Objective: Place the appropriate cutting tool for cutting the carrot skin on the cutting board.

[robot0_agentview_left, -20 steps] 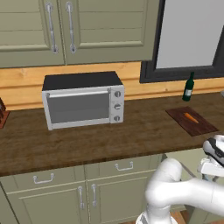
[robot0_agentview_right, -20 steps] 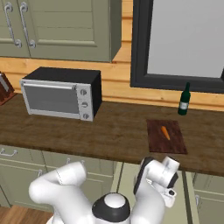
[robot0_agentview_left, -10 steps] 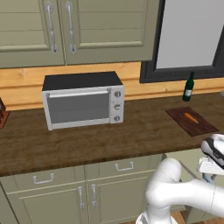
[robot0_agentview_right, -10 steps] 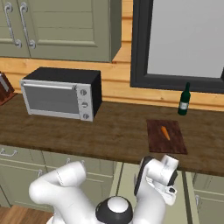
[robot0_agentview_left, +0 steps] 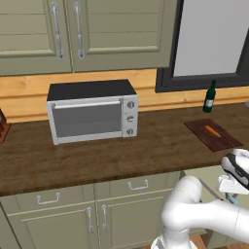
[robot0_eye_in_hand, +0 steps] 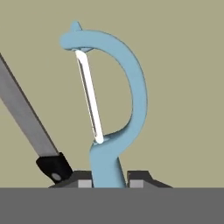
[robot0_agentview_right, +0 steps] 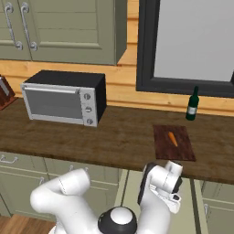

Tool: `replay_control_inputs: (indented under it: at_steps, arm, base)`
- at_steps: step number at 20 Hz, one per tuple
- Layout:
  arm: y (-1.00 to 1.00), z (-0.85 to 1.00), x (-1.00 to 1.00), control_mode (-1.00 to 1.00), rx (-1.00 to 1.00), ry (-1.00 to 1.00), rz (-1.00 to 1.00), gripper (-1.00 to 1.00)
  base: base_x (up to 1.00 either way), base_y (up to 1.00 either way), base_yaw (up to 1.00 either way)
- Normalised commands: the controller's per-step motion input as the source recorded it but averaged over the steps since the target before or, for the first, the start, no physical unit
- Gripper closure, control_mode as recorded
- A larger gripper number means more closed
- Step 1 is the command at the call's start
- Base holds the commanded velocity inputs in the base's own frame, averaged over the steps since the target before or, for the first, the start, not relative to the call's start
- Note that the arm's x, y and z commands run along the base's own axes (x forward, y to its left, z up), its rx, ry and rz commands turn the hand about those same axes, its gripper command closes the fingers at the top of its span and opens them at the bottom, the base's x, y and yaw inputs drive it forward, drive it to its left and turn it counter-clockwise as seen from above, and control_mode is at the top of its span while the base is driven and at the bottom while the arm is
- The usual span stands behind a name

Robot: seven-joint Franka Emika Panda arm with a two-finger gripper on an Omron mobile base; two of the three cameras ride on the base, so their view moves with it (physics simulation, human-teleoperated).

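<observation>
Where cabinets hang, dark countertop (robot0_agentview_left: 146, 146) below.

This is a home kitchen. A long dark brown wooden countertop (robot0_agentview_left: 97, 155) runs across the room, and on it stands a boxy silver toaster oven with a black top (robot0_agentview_left: 92, 115). Above the oven hang sage-green panelled wall cabinets with metal bar handles (robot0_agentview_left: 78, 29); below the counter sit matching green drawers and cupboard doors (robot0_agentview_left: 92, 209). Behind the oven runs a light wood backsplash (robot0_agentview_right: 59, 73). To the oven's right lie a flat dark reddish-brown cutting board (robot0_agentview_right: 172, 142) bearing a small orange carrot (robot0_agentview_right: 172, 138), and a dark green glass bottle (robot0_agentview_right: 193, 104) under a black-framed window (robot0_agentview_right: 192, 45).
</observation>
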Motion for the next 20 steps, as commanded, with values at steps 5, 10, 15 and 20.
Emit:
replay_control_inputs:
  at_steps: [5,10,15,20]
  arm:
    - [-0.01,0.12,-0.09,-1.00,0.00,0.00,0.00,1.00]
    - [-0.20,0.86,-0.53,-1.00,-0.01,-0.03,0.00,1.00]
    - [-0.19,1.00,-0.44,-1.00,-0.03,-0.03,0.02,1.00]
    - [-0.01,0.96,-0.24,-1.00,-0.05,-0.08,0.11,1.00]
  base:
    - [0.00,0.00,0.00]
    - [0.00,0.00,0.00]
    - [0.00,0.00,0.00]
    - [0.00,0.00,0.00]
